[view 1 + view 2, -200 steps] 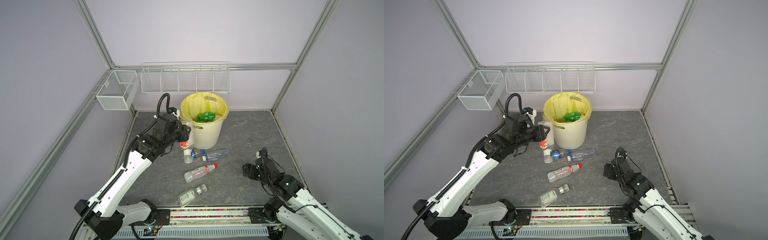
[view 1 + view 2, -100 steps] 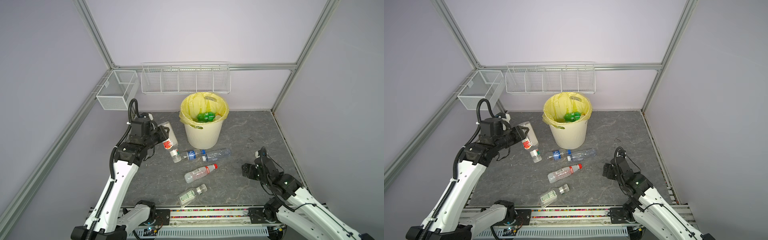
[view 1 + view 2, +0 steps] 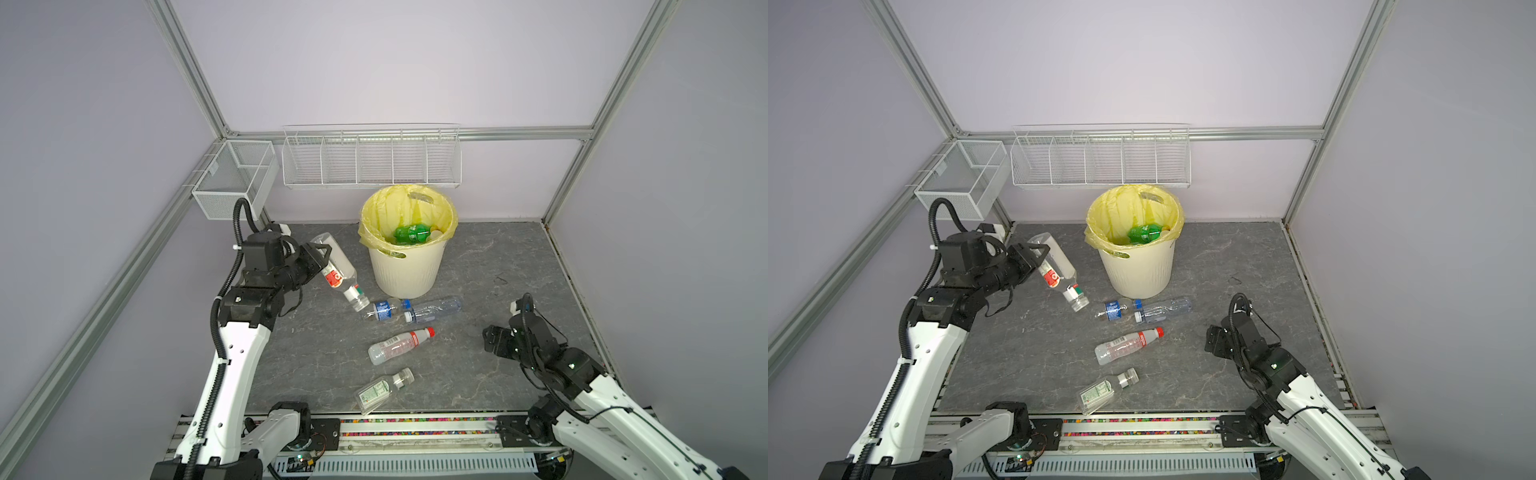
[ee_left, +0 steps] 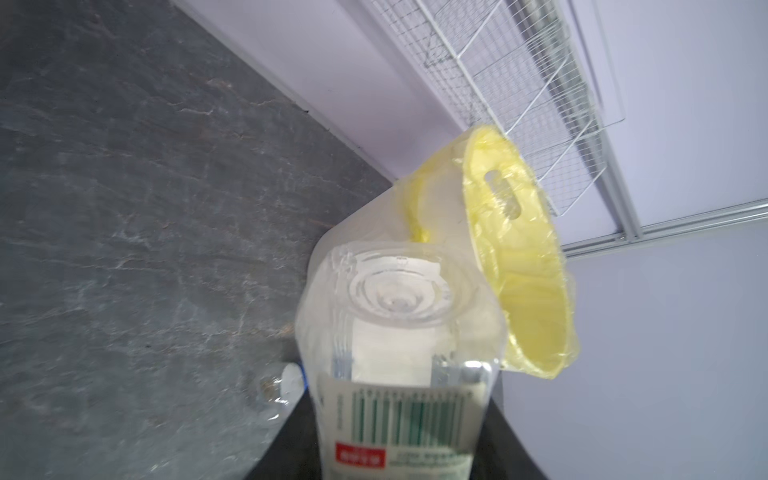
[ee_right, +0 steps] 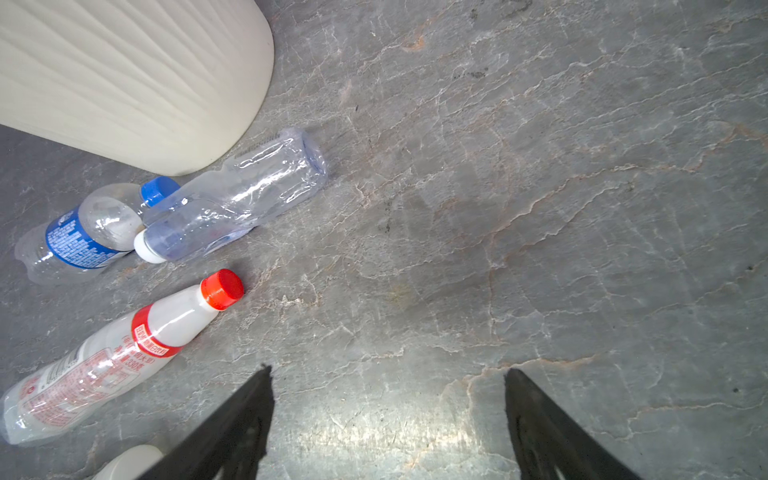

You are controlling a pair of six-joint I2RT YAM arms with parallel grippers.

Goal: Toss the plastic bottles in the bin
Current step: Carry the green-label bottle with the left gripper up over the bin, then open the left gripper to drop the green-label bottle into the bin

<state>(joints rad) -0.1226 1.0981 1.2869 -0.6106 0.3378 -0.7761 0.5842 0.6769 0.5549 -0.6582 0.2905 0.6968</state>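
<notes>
While the right gripper (image 3: 492, 337) stands wide, the left gripper (image 3: 322, 258) clamps a clear bottle (image 3: 340, 274), neck down, beside the bin (image 3: 405, 270).

Left hand (image 3: 321, 258) drew its bottle (image 3: 337, 271) back leftward.

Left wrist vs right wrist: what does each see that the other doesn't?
Left wrist only: the gripped clear bottle, the yellow bag, the wire basket. Right wrist only: the open right hand, the red-capped bottle lying flat. Both: the bin, the grey tabletop. A blurred bottle past the gripped one can't be matched.
</notes>
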